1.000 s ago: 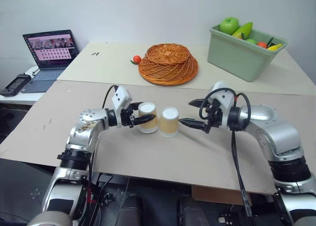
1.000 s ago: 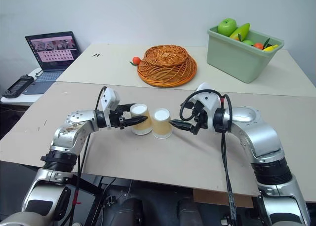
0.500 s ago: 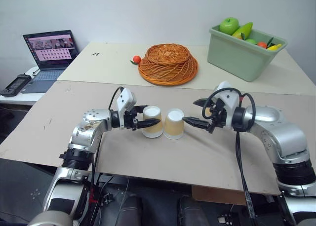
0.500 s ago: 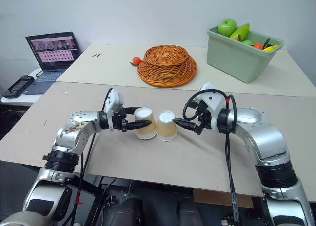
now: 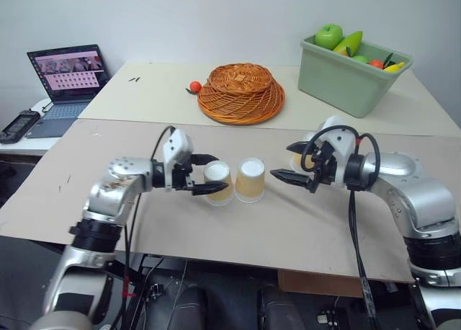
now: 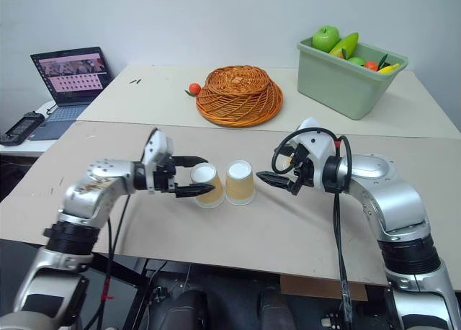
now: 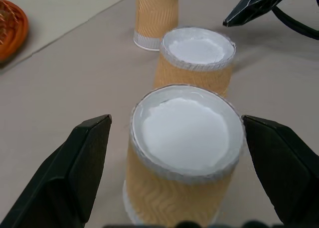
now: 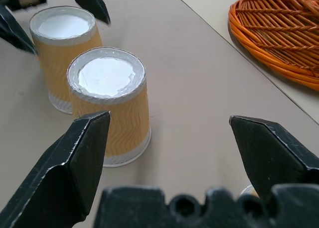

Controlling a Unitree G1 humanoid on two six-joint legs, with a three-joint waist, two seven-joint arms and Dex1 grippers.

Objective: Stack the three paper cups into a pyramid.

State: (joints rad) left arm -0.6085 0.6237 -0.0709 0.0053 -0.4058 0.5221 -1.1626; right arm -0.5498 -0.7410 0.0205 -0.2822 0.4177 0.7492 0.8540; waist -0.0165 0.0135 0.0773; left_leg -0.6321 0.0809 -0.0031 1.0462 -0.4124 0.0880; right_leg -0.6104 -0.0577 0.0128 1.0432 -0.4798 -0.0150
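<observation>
Left gripper stands wide, its fingers either side of the left cup without pinching it. That cup sits upside down beside the middle cup, forming the base row on the table. Right gripper is spread wide too, empty, just right of the middle cup. The third cup stands behind the right wrist — the next step is probably fetching it. It should land centred over the gap, set down gently. Both forearms reach inward, tips slightly down.
</observation>
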